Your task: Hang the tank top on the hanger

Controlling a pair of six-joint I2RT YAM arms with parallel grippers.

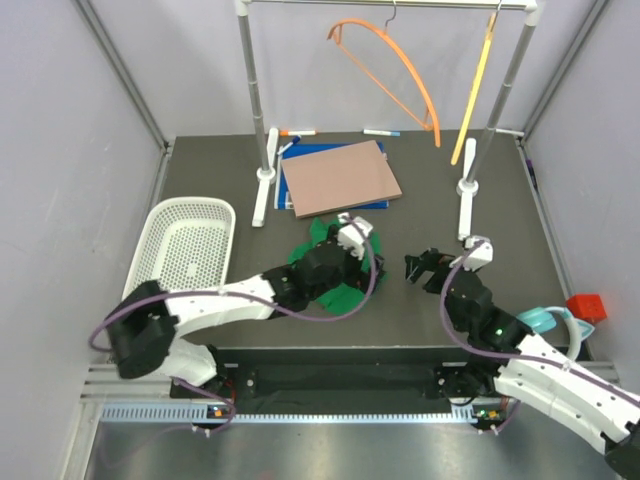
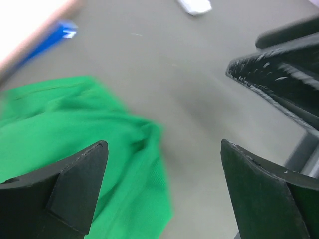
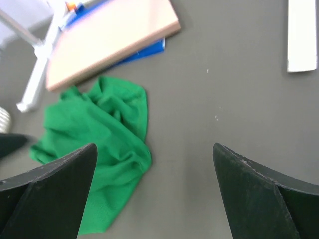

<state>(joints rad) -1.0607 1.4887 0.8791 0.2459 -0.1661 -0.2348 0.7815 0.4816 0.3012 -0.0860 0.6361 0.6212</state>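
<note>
The green tank top (image 1: 345,298) lies crumpled on the dark table, partly hidden under my left arm. It also shows in the left wrist view (image 2: 75,129) and the right wrist view (image 3: 99,139). My left gripper (image 1: 362,245) is open and empty, well above the top's right edge (image 2: 164,143). My right gripper (image 1: 425,265) is open and empty, over bare table just right of the top (image 3: 155,145). The orange hanger (image 1: 395,70) hangs by its hook on the rack rail at the back, far from both grippers.
A yellower hanger (image 1: 475,90) hangs on the same rail. A brown board on a blue book (image 1: 340,175) lies behind the top between the white rack posts (image 1: 262,160). A white basket (image 1: 185,245) stands left. A red block (image 1: 585,305) sits at the right edge.
</note>
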